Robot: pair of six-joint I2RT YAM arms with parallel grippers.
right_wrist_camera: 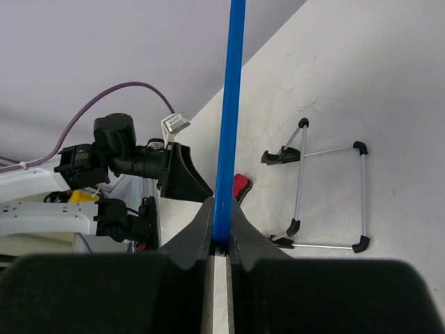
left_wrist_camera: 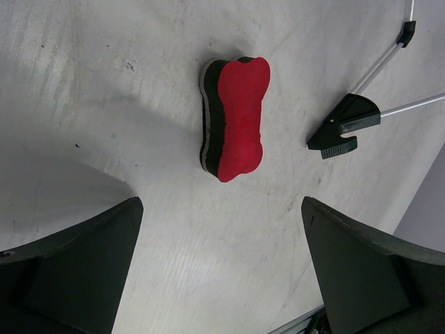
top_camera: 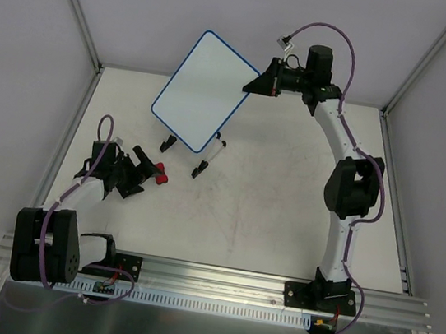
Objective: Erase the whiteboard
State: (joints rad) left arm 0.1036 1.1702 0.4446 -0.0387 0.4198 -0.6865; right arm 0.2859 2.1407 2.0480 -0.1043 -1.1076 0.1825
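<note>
The whiteboard [top_camera: 204, 90], white with a thin blue frame, is held up off the table at the back. My right gripper [top_camera: 258, 82] is shut on its right edge; the right wrist view shows the blue frame [right_wrist_camera: 229, 111] edge-on between the closed fingers. The red bone-shaped eraser [left_wrist_camera: 240, 117] lies on the table, also seen in the top view [top_camera: 161, 172] and the right wrist view [right_wrist_camera: 240, 186]. My left gripper [top_camera: 144, 174] is open and empty just short of the eraser, its fingers [left_wrist_camera: 83, 264] wide apart.
A wire stand with black feet [top_camera: 206, 157] lies on the table under the board; it also shows in the left wrist view [left_wrist_camera: 345, 124] and the right wrist view [right_wrist_camera: 327, 195]. Metal frame rails border the table.
</note>
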